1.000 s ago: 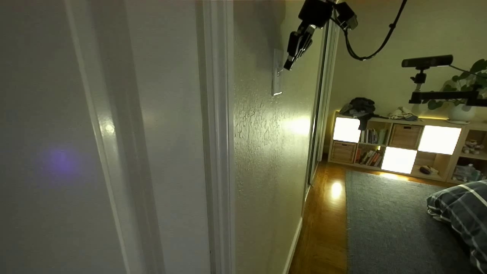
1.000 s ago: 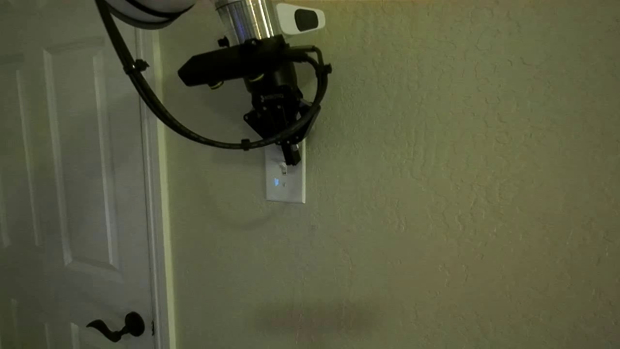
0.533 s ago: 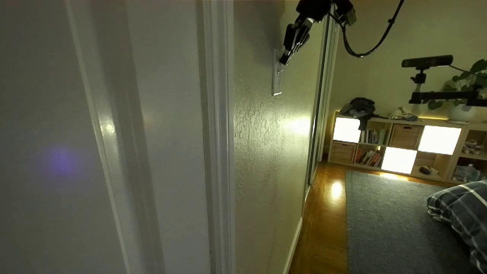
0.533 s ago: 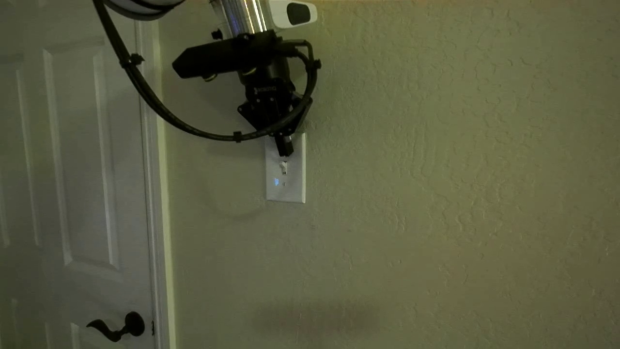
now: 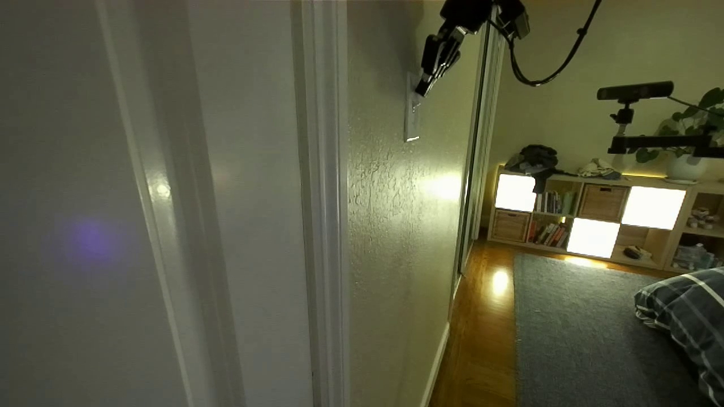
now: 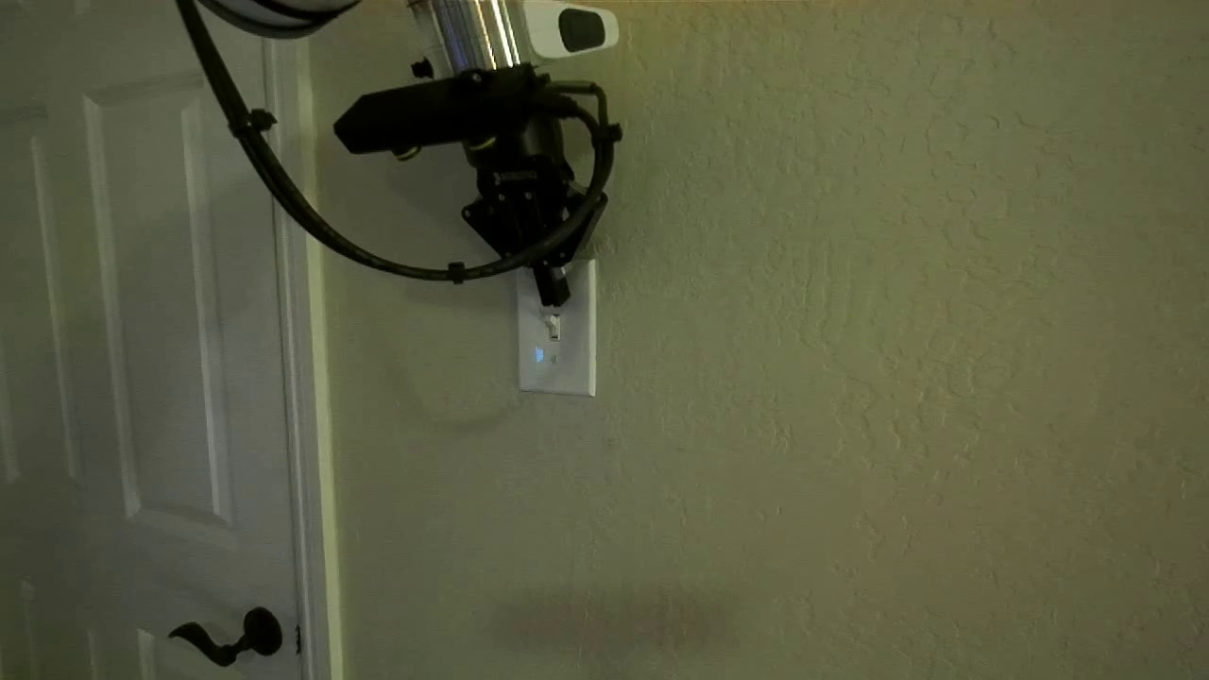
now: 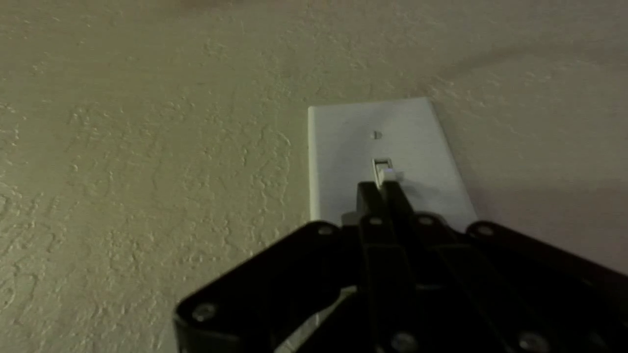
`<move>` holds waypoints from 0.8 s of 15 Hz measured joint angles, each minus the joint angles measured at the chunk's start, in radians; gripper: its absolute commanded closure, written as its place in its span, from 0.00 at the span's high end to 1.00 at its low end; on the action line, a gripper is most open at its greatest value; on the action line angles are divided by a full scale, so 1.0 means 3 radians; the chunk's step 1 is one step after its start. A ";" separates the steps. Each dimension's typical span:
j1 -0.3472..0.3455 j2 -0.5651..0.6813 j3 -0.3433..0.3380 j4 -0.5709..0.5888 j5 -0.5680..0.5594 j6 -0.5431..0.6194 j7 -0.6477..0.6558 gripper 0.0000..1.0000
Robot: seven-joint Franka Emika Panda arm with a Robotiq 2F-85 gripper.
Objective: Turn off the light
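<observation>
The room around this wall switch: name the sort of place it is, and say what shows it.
Probably a bedroom in a home. In an exterior view, plaid fabric that looks like bedding shows at the right edge, near a rug and a cube shelf holding books.

Black gripper [image 5: 422, 89] at upper centre, angled downward, its tips just beside the upper half of a white switch plate [image 5: 412, 124] on a textured wall [image 5: 390, 254]; whether the two touch cannot be judged. A pale panelled door [image 5: 254, 226] and its frame [image 5: 327, 198] occupy the left foreground. Across a blue-grey rug [image 5: 582, 339], a low shelf unit [image 5: 656, 242] with three glowing square cubbies [image 5: 592, 237] bears dark cloth [image 5: 534, 159] and a potted plant [image 5: 687, 167], with plaid fabric [image 5: 687, 305] at lower right.
</observation>
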 measured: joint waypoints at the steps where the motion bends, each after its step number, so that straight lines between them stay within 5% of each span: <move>1: -0.0003 0.0001 0.0000 -0.0006 0.0019 -0.0001 0.0000 0.07; 12: -0.0031 0.0014 0.0000 -0.0074 0.0189 -0.0005 0.0000 0.07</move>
